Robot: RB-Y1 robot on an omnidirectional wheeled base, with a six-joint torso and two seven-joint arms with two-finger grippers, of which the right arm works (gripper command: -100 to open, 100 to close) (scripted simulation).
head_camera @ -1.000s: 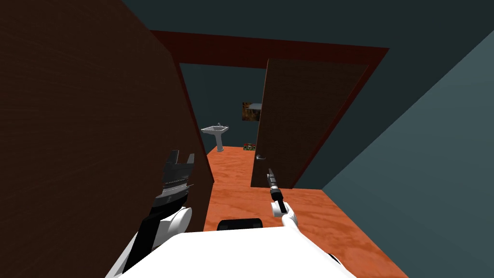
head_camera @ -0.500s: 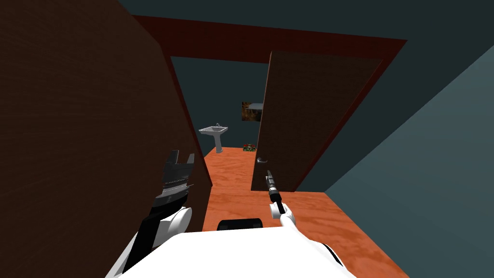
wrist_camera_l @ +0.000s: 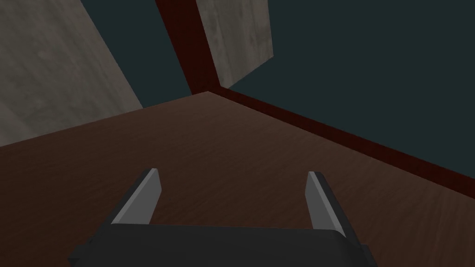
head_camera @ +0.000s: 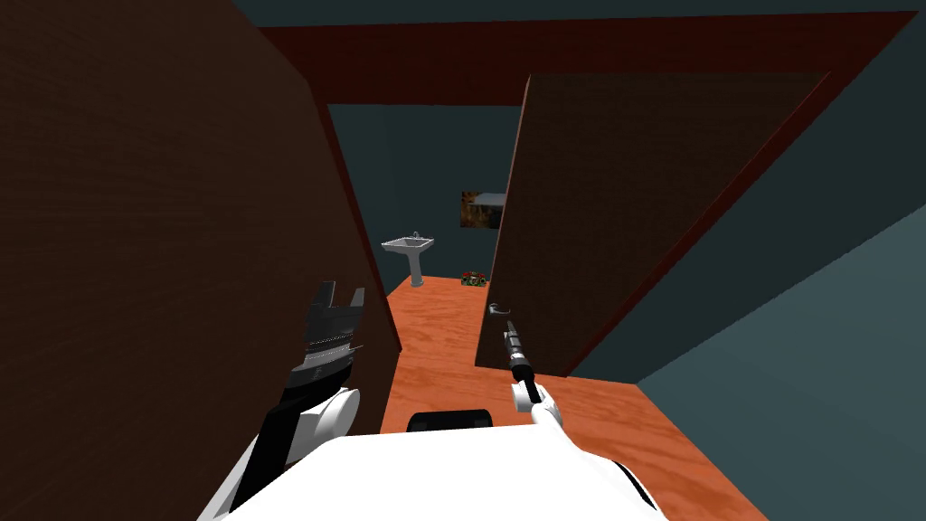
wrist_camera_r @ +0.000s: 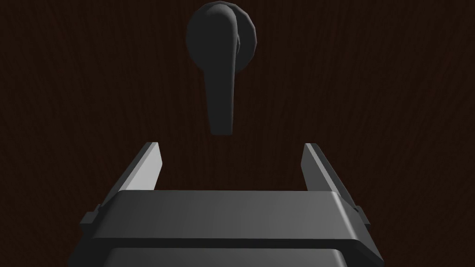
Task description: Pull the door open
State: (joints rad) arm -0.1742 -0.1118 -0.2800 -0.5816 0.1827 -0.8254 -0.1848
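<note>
A dark brown door [head_camera: 597, 208] stands partly ajar in a dark red frame [head_camera: 452, 68]. Its lever handle [head_camera: 496, 309] is small and grey in the head view. In the right wrist view the handle [wrist_camera_r: 220, 69] looks dark and lies just beyond my right gripper [wrist_camera_r: 230, 153], whose fingers are open and apart from it. The right gripper [head_camera: 508, 325] points at the door just below the handle. My left gripper [head_camera: 341, 298] is raised beside a brown panel [head_camera: 163, 235], and its fingers [wrist_camera_l: 148, 194] stand open over that brown surface [wrist_camera_l: 232, 157].
Through the gap I see a white pedestal sink [head_camera: 411, 249], a picture on the far wall [head_camera: 481, 209] and a small red and green thing [head_camera: 473, 279] on the orange floor [head_camera: 434, 326]. A dark teal wall [head_camera: 814, 317] closes the right side.
I have moved closer to the door: it looms larger and the handle sits nearer my right gripper. My left arm keeps its pose; the right arm has shifted slightly.
</note>
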